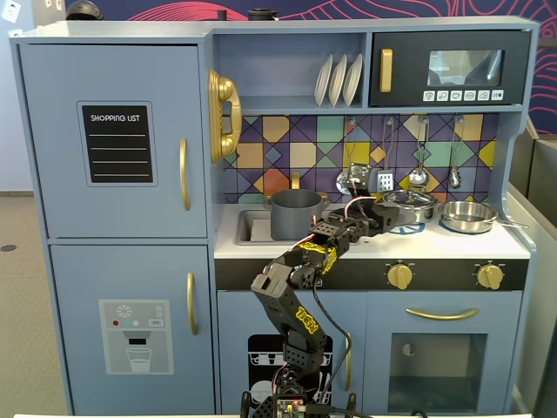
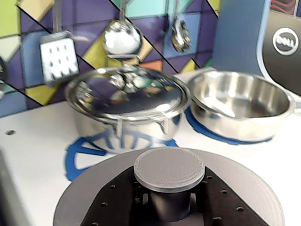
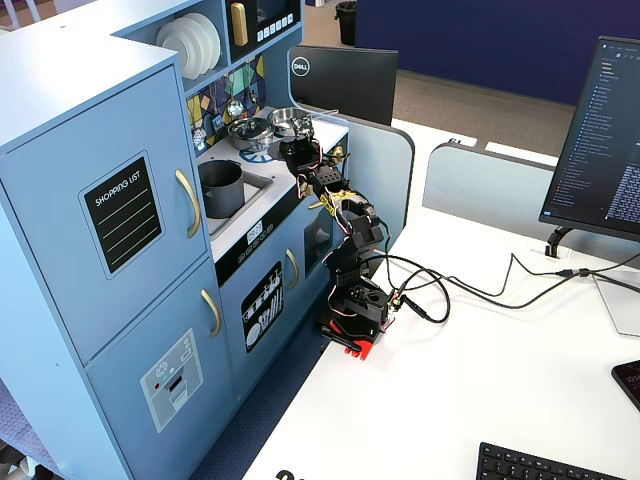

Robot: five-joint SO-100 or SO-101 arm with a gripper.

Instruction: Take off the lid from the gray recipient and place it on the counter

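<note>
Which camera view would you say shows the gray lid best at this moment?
The wrist view: the lid fills the lower frame, its knob gripped between the gripper fingers, just in front of the steel pot. In a fixed view it is a small, dark edge-on shape; in the other fixed view it is barely distinguishable.

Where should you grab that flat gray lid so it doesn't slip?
By the knob in its middle, coming in nearly level, one finger each side. The lid is a wide flat disc, but the knob sticks up on a narrower stem.
</note>
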